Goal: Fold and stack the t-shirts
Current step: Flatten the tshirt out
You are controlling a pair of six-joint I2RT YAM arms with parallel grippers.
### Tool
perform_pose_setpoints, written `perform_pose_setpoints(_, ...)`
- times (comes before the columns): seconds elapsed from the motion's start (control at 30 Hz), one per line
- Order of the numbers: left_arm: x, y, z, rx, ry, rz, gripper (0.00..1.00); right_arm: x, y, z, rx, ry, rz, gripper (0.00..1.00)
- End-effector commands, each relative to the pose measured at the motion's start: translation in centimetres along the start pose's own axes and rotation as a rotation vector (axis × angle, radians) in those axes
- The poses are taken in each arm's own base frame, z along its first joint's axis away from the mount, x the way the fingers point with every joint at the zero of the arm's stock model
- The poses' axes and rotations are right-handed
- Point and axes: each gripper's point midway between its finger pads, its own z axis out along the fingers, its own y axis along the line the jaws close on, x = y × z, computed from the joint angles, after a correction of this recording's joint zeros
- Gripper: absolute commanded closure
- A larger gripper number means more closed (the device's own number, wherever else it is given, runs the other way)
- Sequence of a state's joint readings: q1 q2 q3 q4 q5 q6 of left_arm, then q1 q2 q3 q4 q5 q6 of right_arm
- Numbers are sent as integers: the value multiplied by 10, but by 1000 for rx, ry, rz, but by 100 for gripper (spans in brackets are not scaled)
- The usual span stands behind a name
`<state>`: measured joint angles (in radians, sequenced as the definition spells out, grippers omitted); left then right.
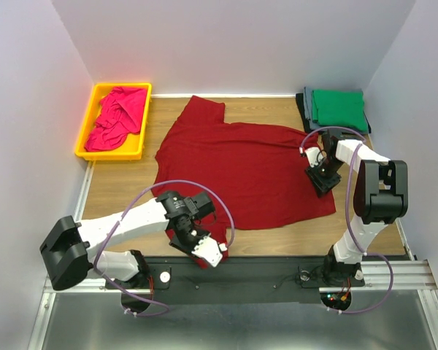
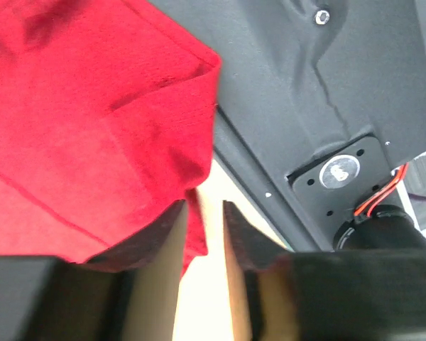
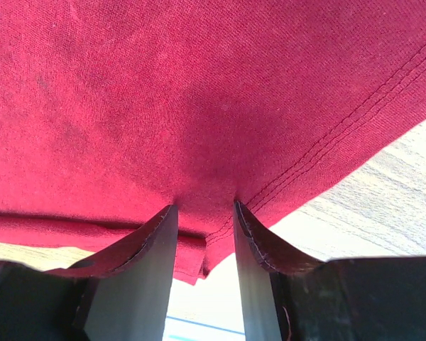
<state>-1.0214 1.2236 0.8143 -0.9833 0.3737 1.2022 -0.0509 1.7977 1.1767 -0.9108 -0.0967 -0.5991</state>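
My right gripper (image 3: pixel 204 206) has its two fingers part open over the dark red t-shirt (image 3: pixel 213 92). They stand apart over the hem, whose double stitch line runs off to one side of the fingertips. Past that hem, bare wooden table (image 3: pixel 405 192) shows pale.

My left gripper (image 2: pixel 203 206) stands with its fingers part open. The shirt's near corner lies loose below them. Just beyond those fingertips the cloth rises in a loose fold. On the other side lies the black base rail (image 2: pixel 270 85) with a round metal cap.

From above, the shirt spreads flat between my two sets of fingers, across the middle of the table. One sleeve reaches away from me, the other toward me. My left fingers are over its near edge and my right fingers over its right-hand side.

Beyond my right fingers, in the far corner, a folded green t-shirt (image 1: pixel 339 106) lies on top of darker folded tees (image 1: pixel 304 102). Well off beyond my left fingers, in the opposite far corner, the magenta-pink t-shirt (image 1: pixel 117 117) lies crumpled in a yellow bin (image 1: pixel 87 149).
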Motion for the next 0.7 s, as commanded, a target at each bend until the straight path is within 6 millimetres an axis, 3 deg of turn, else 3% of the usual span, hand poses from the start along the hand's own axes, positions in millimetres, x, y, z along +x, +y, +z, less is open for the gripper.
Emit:
perform_pose_setpoints(0.0,-18,17,-16,-95,-56,6,56,-10,-7,-7,34,-35,-21,57)
perform_pose_setpoints(0.2,-22,32,13,-64,-76,-81,53,-9,-6,-7,30,-34,-21,57)
perform_pose_setpoints(0.43,-19,47,28,-84,-65,-98,52,-7,-6,-8,38,-33,-25,57)
perform_pose_setpoints(0.67,-16,31,37,10,-60,-113,57,-4,-6,-9,43,-31,-31,58)
